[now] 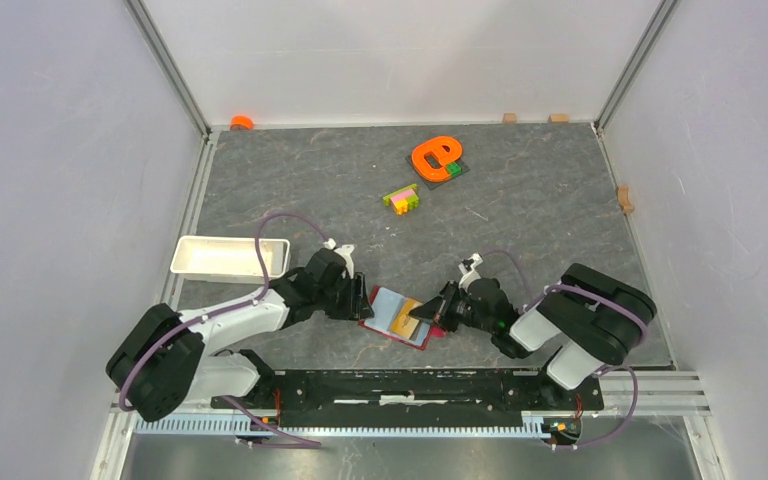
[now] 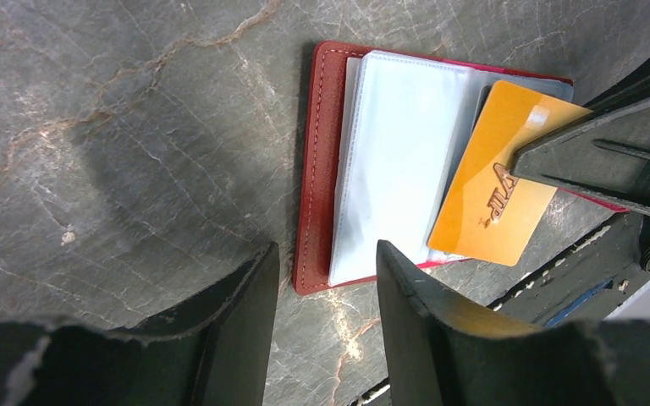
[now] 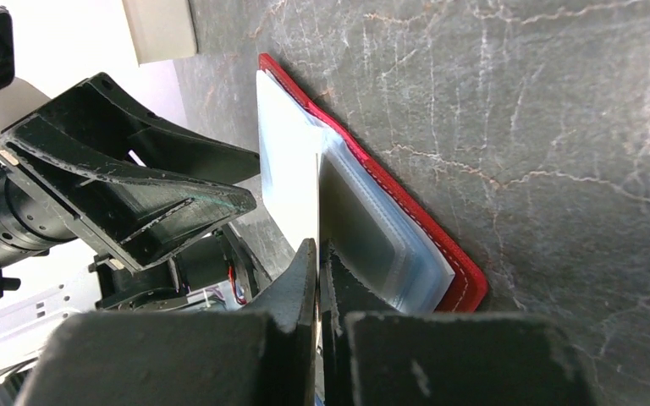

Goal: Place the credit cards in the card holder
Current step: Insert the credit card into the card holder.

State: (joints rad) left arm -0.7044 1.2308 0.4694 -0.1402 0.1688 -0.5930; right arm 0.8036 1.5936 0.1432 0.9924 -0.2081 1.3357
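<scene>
The right gripper [image 3: 317, 251] is pinching the orange card [image 2: 491, 178] tight and holding it tilted over the open red wallet [image 2: 311, 169], with the card's end lying across the clear sleeves [image 2: 398, 161]. The left gripper [image 2: 326, 254] is hovering at the wallet's edge with its jaws apart, grasping nothing. The wallet is lying flat on the grey table [image 2: 135, 127] between the two arms.

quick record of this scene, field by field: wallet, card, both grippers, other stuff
wallet: lying open, clear sleeves facing up
orange card: skewed over the sleeves' edge, most of it still outside
right gripper: shut on orange card
left gripper: open, at the wallet's edge, holding nothing
other: white tray and orange e toy, both apart from the wallet
</scene>
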